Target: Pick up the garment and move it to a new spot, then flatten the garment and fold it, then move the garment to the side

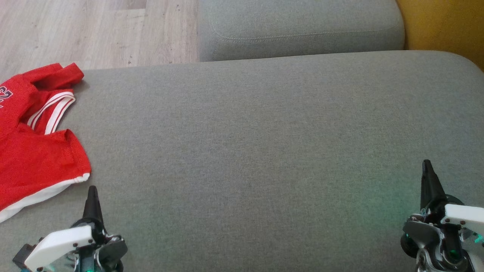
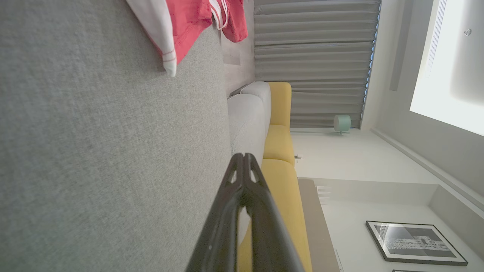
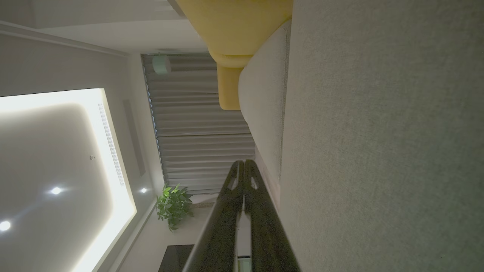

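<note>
Left pincer (image 1: 92,190) and right pincer (image 1: 427,166) pressed shut, empty, over grey sofa seat (image 1: 245,151); red garment (image 1: 34,151) at left edge; wood floor (image 1: 75,30) beyond.

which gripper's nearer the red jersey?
The left gripper, close beside the red jersey's white hem; the right gripper is far across the grey cushion.

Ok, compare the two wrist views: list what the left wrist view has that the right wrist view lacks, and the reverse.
Left wrist view: the red garment with white trim, a framed picture, the left gripper, shut. Right wrist view: a potted plant, the right gripper, shut. Both: the grey cushion, yellow sofa and grey curtain.
</note>
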Available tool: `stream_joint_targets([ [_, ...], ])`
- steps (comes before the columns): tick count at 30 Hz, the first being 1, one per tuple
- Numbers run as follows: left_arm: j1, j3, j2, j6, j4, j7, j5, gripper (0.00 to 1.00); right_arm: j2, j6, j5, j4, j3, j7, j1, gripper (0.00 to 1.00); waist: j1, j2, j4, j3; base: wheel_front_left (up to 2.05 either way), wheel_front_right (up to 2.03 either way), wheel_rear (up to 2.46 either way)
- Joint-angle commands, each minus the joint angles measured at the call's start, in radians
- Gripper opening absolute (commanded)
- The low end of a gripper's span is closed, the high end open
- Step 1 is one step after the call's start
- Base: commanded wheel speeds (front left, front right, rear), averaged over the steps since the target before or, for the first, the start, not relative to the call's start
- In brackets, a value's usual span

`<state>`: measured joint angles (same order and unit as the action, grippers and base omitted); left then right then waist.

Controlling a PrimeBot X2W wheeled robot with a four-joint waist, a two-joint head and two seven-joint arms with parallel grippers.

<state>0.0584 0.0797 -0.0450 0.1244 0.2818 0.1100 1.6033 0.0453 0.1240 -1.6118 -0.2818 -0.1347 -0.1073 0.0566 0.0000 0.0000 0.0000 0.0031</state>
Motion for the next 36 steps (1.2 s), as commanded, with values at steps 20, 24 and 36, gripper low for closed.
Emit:
stream_joint_targets([
  [20, -0.031, -0.034, 0.001, 0.0, 0.002, -0.039, -0.031, 1.0, -0.002, 0.0, 0.032, -0.026, 0.024, 0.039, -0.028, 1.0, 0.0, 0.0, 0.0, -0.002, 0.0, 0.0, 0.0],
  [24, -0.031, -0.042, 0.001, 0.0, -0.012, -0.051, -0.081, 1.0, -0.002, 0.0, 0.082, -0.021, 0.027, 0.051, -0.028, 1.0, 0.0, 0.0, 0.0, -0.002, 0.0, 0.0, 0.0],
  [36, -0.03, -0.077, 0.0, -0.013, -0.07, -0.087, -0.251, 1.0, -0.001, 0.001, 0.282, 0.035, 0.035, 0.086, -0.031, 1.0, 0.0, 0.0, 0.002, 0.0, 0.0, 0.0, 0.0],
])
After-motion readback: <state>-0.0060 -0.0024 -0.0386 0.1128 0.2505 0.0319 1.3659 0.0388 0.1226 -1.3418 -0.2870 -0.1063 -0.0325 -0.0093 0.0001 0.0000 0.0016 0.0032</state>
